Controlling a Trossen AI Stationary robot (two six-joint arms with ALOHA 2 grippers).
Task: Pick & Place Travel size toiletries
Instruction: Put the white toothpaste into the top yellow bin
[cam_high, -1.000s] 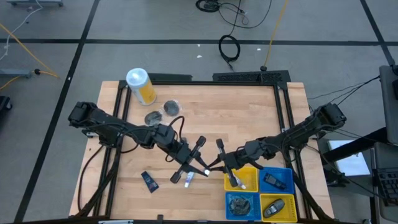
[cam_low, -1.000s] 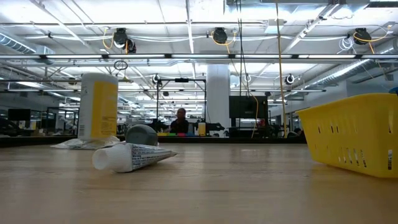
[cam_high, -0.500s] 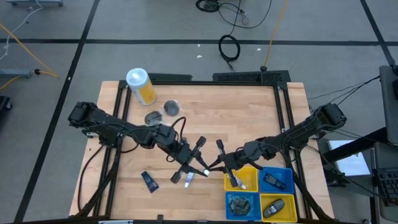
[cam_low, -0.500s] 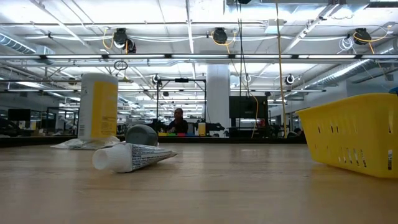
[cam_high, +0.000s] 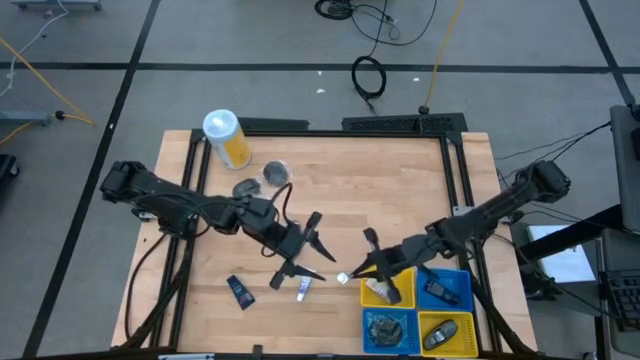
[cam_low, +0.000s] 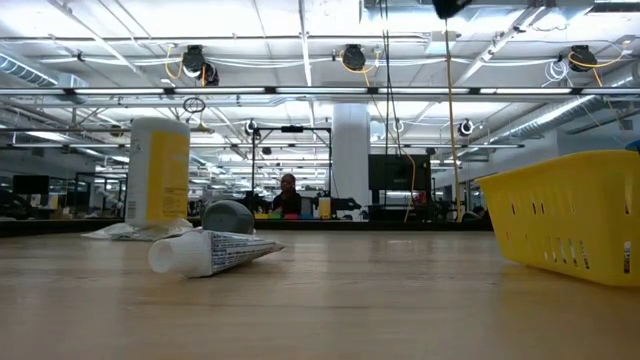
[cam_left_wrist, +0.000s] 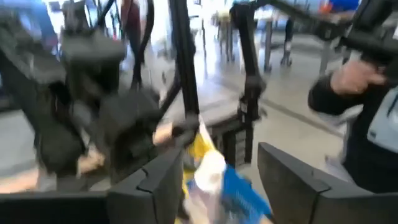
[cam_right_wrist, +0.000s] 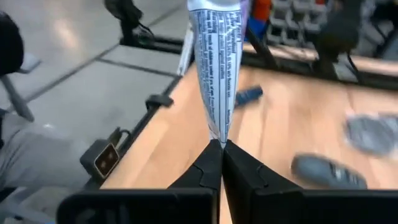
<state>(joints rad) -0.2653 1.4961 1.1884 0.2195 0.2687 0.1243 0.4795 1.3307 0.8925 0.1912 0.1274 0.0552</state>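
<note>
My right gripper (cam_high: 362, 268) is shut on a small white tube (cam_right_wrist: 214, 74), which hangs in the air by the left rim of the yellow bin (cam_high: 405, 283); the tube's cap (cam_high: 342, 278) points toward my left gripper. That left gripper (cam_high: 316, 252) stands open just left of the tube and holds nothing. A second white tube (cam_high: 303, 290) lies on its side on the table, as does a dark blue tube (cam_high: 240, 292). Two round grey jars (cam_high: 245, 188) stand near the far left. My right gripper pinches the white tube's flat crimped end (cam_right_wrist: 216, 138) between its two fingertips. The fingers slant gently down from the table's right side and lie in line with the tube. The tube sticks straight out beyond them, cap end away, lifted clear of the table.
A large yellow canister (cam_high: 228, 138) with a white lid stands at the far left corner. Yellow and blue bins (cam_high: 445, 285) with items inside fill the near right corner. The left wrist view shows a person's dark sleeve (cam_left_wrist: 354, 93) beyond the table.
My left gripper has opened and let go of the white tube where the two grippers met. My right gripper has carried the tube toward the table's right edge, up to the yellow bin's rim, and has tipped slightly downward.
</note>
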